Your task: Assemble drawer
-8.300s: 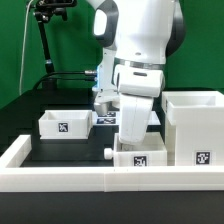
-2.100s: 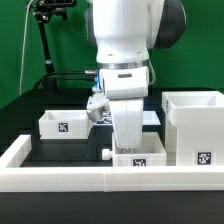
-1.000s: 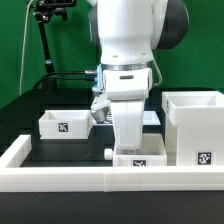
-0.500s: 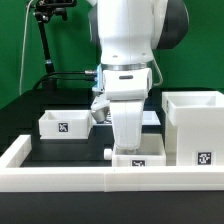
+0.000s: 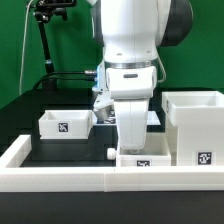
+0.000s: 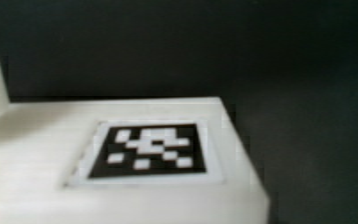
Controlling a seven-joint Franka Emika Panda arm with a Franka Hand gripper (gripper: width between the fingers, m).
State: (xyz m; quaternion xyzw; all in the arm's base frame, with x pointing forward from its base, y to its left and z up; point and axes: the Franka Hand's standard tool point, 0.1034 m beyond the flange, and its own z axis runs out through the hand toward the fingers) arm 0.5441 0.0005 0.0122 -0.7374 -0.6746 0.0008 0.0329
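A small white tray (image 5: 155,158) with a tag on its face and a white knob (image 5: 112,153) sits just behind the front wall. My gripper (image 5: 138,148) is closed on it. The fingers are hidden by the hand and the tray's rim, and the tray moves along with them. The wrist view shows a blurred white surface (image 6: 43,125) with a square tag (image 6: 153,150); no fingers show there. A second small tray (image 5: 65,124) stands at the exterior view's left. The tall boxy housing (image 5: 195,125) stands at the exterior view's right.
The long low white border wall (image 5: 80,180) runs along the front and up the left side. The marker board (image 5: 153,119) lies flat behind my arm. A black stand with a cable (image 5: 45,45) rises at the back left.
My arm has shifted a little toward the exterior view's right, and the tray under the gripper and its knob have moved the same way. The left tray and the housing have not moved.
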